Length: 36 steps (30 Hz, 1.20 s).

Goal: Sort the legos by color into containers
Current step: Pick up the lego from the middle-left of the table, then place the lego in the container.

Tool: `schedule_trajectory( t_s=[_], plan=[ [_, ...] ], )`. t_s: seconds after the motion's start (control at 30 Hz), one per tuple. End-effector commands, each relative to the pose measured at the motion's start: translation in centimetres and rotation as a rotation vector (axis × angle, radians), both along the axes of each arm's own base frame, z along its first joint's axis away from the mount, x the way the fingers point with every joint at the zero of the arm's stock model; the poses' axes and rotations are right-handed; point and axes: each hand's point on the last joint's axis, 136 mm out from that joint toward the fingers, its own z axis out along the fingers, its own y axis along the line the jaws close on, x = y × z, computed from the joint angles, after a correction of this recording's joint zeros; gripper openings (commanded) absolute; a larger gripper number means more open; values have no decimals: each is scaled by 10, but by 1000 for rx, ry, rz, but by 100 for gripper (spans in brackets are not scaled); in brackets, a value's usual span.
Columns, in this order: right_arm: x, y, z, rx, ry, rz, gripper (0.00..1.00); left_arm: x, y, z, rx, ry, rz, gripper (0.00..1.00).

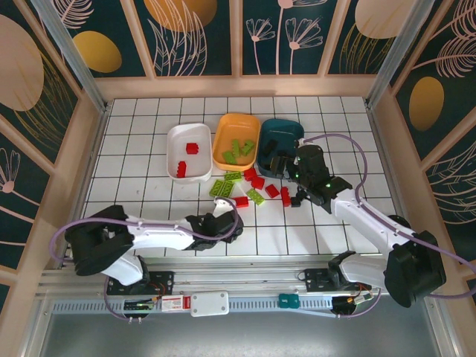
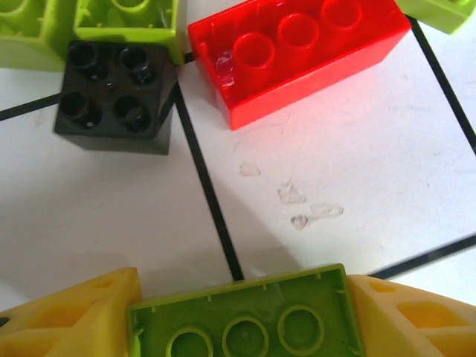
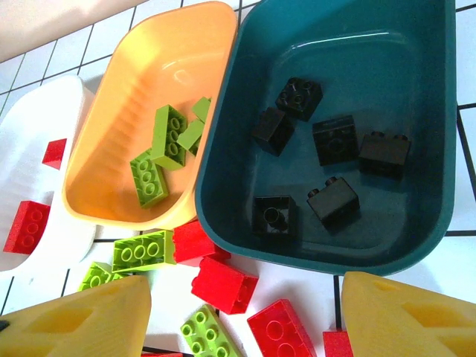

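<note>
My left gripper (image 2: pixel 242 288) is shut on a lime green lego (image 2: pixel 245 323), underside up, yellow fingers (image 2: pixel 67 316) pressed against both its ends, low over the tiles. In the top view it (image 1: pixel 225 222) is just in front of the loose pile. A red lego (image 2: pixel 297 52), a black one (image 2: pixel 111 97) and more lime ones (image 2: pixel 126 22) lie ahead. My right gripper (image 3: pixel 245 286) hangs open and empty over the front part of the teal container (image 3: pixel 245 111), which holds several black legos (image 3: pixel 335 141). The orange container (image 3: pixel 149 67) holds lime legos (image 3: pixel 169 134); the white container (image 3: pixel 44 104) holds red ones (image 3: pixel 28 227).
The three containers (image 1: pixel 178 134) (image 1: pixel 236 119) (image 1: pixel 286 125) stand side by side at mid-table. Loose red and lime legos (image 1: pixel 255 196) are scattered just in front of them. Wooden walls (image 1: pixel 89 149) close in the tiled table on three sides.
</note>
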Motion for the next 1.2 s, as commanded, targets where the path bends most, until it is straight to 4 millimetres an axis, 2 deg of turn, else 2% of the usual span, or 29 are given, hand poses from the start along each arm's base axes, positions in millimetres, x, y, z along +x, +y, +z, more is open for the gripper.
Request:
schedule_trajectory(
  t_s=[0.0, 0.1, 0.17, 0.3, 0.4, 0.47, 0.67, 0.8, 0.93, 1.03, 1.17],
  plan=[
    [2, -4, 0, -5, -10, -25, 69, 10, -11, 45, -75, -57, -8, 61],
    [0, -6, 0, 0, -11, -28, 69, 41, -17, 85, -164, -117, 16, 61],
    [-3, -6, -1, 4, -8, -28, 69, 71, -18, 106, -217, -154, 48, 61],
    [-8, -8, -6, 6, 6, -26, 69, 129, -31, 135, -233, -219, 78, 61],
    [-14, -8, -12, 8, 21, -20, 69, 171, -39, 131, -243, -205, 102, 61],
    [-19, -9, -15, 13, 27, -18, 69, 196, -45, 119, -240, -177, 116, 61],
    [-37, -11, -32, 18, 59, 9, 69, 249, -59, 102, -219, -146, 151, 64],
    [-50, -10, -43, 18, 81, 30, 69, 272, -63, 100, -230, -132, 168, 74],
    [-63, -2, -49, 9, 91, 79, 70, 282, -71, 116, -256, -146, 160, 88],
    [-68, -1, -53, -18, 101, 82, 70, 278, -73, 137, -307, -159, 150, 94],
    [-73, -9, -61, -44, 120, 40, 70, 253, -72, 169, -430, -176, 111, 99]
  ],
)
